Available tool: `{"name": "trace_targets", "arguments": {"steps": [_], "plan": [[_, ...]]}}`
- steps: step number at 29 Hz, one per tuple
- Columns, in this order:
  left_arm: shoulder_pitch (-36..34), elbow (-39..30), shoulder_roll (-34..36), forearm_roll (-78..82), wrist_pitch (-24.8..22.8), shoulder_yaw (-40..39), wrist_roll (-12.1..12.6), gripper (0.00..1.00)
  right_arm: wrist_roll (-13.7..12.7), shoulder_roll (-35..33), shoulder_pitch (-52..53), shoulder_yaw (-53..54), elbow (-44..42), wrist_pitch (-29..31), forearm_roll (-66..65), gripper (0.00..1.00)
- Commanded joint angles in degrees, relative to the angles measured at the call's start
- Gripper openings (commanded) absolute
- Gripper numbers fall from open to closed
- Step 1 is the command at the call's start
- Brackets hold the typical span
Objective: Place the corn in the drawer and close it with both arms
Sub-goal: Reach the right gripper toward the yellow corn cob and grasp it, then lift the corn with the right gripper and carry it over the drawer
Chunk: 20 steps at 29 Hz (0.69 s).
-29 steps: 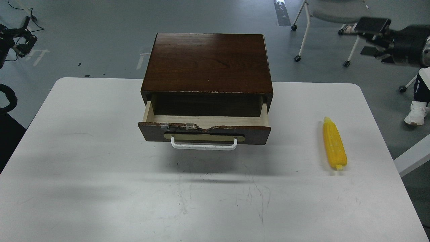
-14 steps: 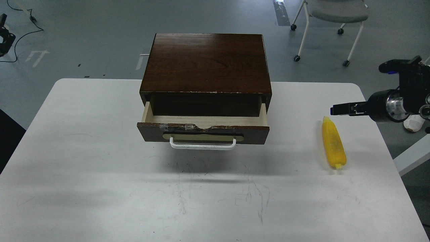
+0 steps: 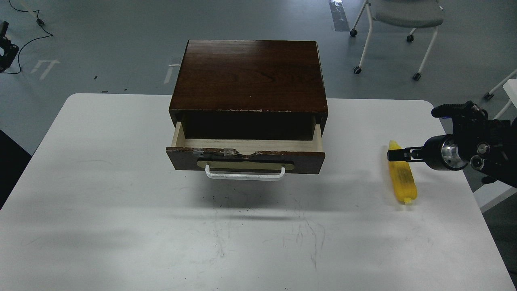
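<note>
**Step in hand: approach to the corn**

Head view. The corn (image 3: 401,174) lies flat on the white table (image 3: 121,182), at about 3 o'clock from the drawer (image 3: 245,155) and well apart from it. Its long axis runs roughly 12 to 6 o'clock, tapered tip at 12. The drawer stands pulled out of the cabinet (image 3: 248,74); its pale interior shows nothing inside. The white handle (image 3: 244,174) faces 6 o'clock.

My right pincer (image 3: 398,155) enters from 3 o'clock and sits over the upper end of the corn. It is seen edge-on and dark, so I cannot tell how wide it stands, nor whether it touches the cob. My left pincer is out of view.

Judgement: pickup is not yet made. The next move calls for centring on the cob's middle, spanning its narrow width, then carrying it toward 9 o'clock into the drawer.
</note>
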Motion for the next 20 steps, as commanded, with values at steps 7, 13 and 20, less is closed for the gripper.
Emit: {"name": "trace_targets", "arguments": {"steps": [7, 13, 20], "plan": [[0.64, 0.11, 0.32, 0.00, 0.00, -0.08, -0.15, 0.99, 0.45, -0.16, 0.52, 0.48, 0.33, 0.09, 0.53, 0.22], [0.90, 0.11, 1.10, 0.00, 0.00, 0.00, -0.06, 0.99, 0.63, -4.09, 7.35, 0.48, 4.18, 0.17, 0.62, 0.13], [0.99, 0.03, 1.99, 0.18, 0.00, 0.36, 0.03, 0.99, 0.63, -11.14, 25.89, -0.13, 16.65, 1.49, -1.04, 0.12]]}}
